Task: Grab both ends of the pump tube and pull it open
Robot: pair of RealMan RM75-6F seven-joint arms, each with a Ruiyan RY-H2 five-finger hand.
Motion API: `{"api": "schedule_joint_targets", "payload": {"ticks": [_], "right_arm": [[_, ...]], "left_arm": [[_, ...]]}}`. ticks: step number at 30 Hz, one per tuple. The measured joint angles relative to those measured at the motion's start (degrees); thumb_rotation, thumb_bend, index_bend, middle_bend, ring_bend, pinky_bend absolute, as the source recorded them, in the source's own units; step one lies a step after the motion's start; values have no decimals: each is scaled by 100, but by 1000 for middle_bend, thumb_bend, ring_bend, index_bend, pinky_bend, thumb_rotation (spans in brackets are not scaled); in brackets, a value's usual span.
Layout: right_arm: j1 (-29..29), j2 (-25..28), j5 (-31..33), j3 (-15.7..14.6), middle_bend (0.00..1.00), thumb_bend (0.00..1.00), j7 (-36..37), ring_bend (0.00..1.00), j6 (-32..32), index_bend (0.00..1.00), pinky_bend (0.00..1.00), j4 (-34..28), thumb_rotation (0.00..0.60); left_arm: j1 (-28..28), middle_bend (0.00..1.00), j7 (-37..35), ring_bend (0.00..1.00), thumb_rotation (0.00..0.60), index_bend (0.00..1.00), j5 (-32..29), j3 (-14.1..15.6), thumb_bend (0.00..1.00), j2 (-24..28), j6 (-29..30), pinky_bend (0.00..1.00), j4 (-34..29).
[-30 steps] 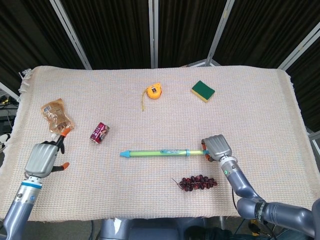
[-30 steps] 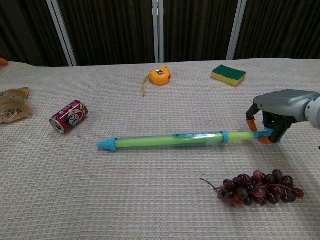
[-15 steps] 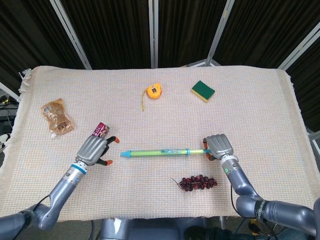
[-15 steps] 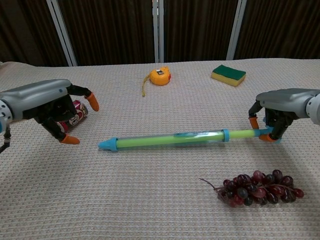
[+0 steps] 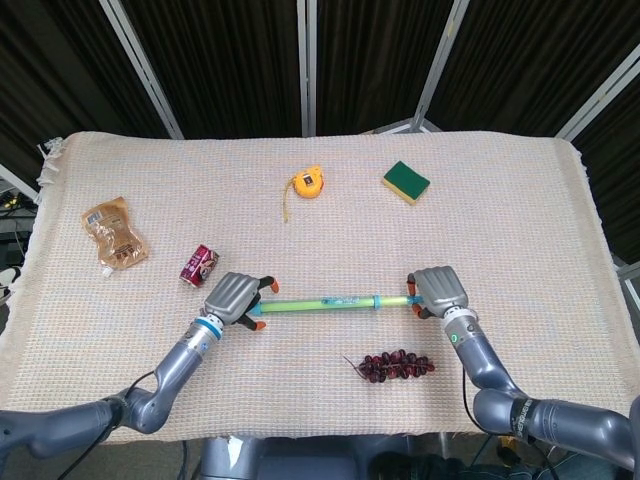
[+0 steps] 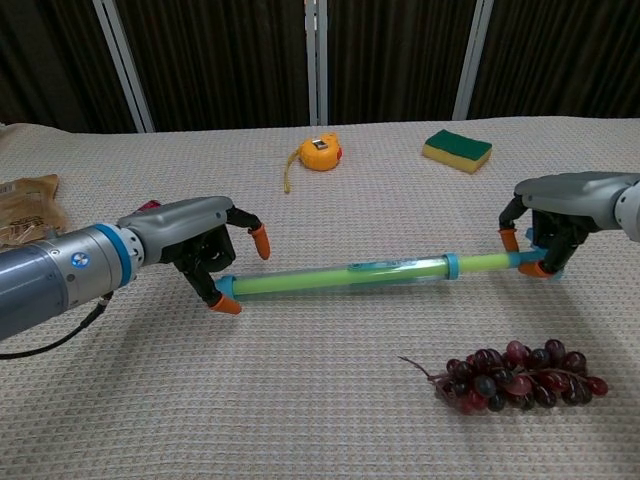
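The pump tube (image 5: 325, 302) (image 6: 345, 277) is a green barrel with blue caps, lying left to right across the near middle of the cloth. My right hand (image 5: 436, 290) (image 6: 560, 205) grips the thin rod at its right end, with orange fingertips closed around it. At the blue left tip, my left hand (image 5: 233, 297) (image 6: 190, 240) has its fingers spread above and below the tube, and the tip sits between them. I see no closed grip there.
A red can (image 5: 199, 265) lies just behind my left hand. Dark grapes (image 5: 395, 364) (image 6: 520, 377) lie in front of the tube's right half. An orange tape measure (image 5: 306, 184), a green sponge (image 5: 405, 182) and a brown pouch (image 5: 113, 232) lie farther off.
My left hand has swept from the left edge of the table rightward to the tube's left tip. The right hand has kept its hold and the tube's right end has risen slightly.
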Motion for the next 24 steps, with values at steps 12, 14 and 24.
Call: {"api": "schedule_joint_targets", "payload": {"ticks": [12,14,24], "right_arm": [[33,66,-38,-42,1000,482,63,1000,23,683,1000,-41,600],[36,83,-38,-43,1000,482,71,1000,35,684,1000,-63,600],[36,156,-18,-63,1000,484,78,1000,112,688,1000,-146,600]], "left_arm": [[-264,898,21,876,600,448,-392,-39,214,-241,-41,1000,288],[-275,898,7,876,600,454,-430,-16,224,-245,-39,1000,304],[-336,898,-27,876,600,611,-530,53,429,-299,-26,1000,357]]}}
